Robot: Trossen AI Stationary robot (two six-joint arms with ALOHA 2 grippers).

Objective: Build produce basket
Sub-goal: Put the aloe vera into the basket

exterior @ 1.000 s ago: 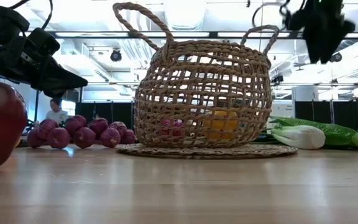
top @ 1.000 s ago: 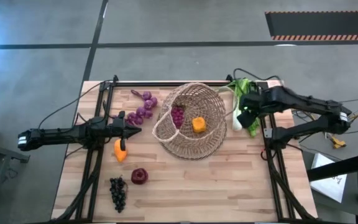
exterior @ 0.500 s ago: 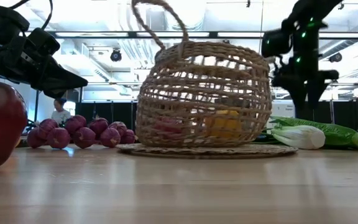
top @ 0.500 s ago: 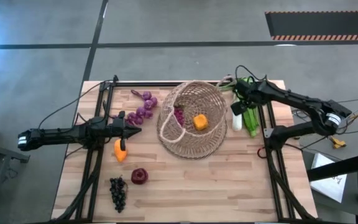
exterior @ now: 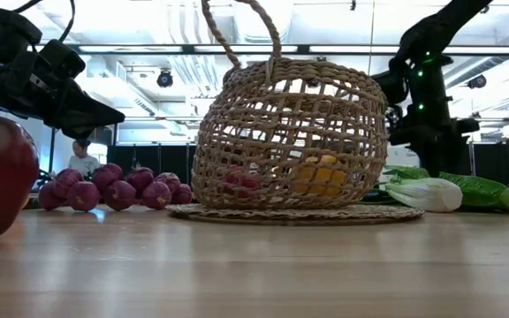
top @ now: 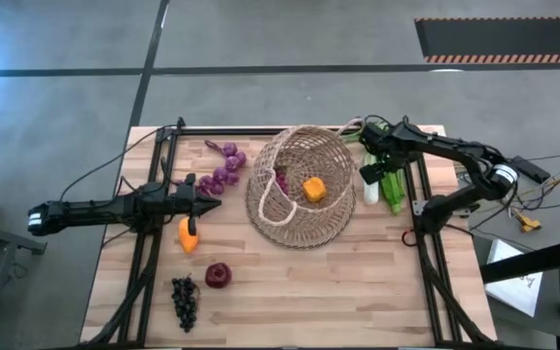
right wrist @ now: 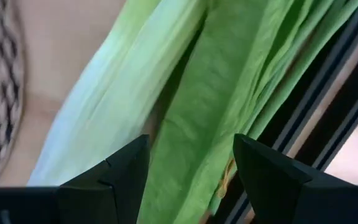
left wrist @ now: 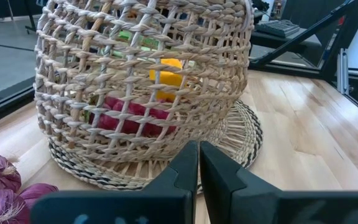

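Note:
The round wicker basket [top: 299,216] stands mid-table on a woven mat, with an orange fruit [top: 312,190] and purple grapes [top: 280,181] inside; it also shows in the low view [exterior: 290,132] and the left wrist view [left wrist: 142,74]. The green leeks [top: 390,187] lie on the table to its right, white ends toward the near edge [exterior: 424,195]. My right gripper [top: 370,172] is open and points down, close over the leeks [right wrist: 216,93]. My left gripper [top: 214,202] is shut and empty, above the table left of the basket. My right gripper stands open over the leeks' green leaves [right wrist: 197,118], one finger on either side and pointing down. I cannot tell whether the fingertips touch them.
Left of the basket lie purple bulbs [top: 222,171], an orange fruit [top: 190,236], a dark red apple [top: 218,275] and a dark grape bunch [top: 185,301]. Black frame rails [top: 418,204] run along the table's left and right sides, the right one beside the leeks.
My right gripper has come down from high beside the basket toward the leeks and a little toward the table's far edge. The basket has rocked and turned a little on its mat, its loop handle has swung round, and the fruit inside has shifted.

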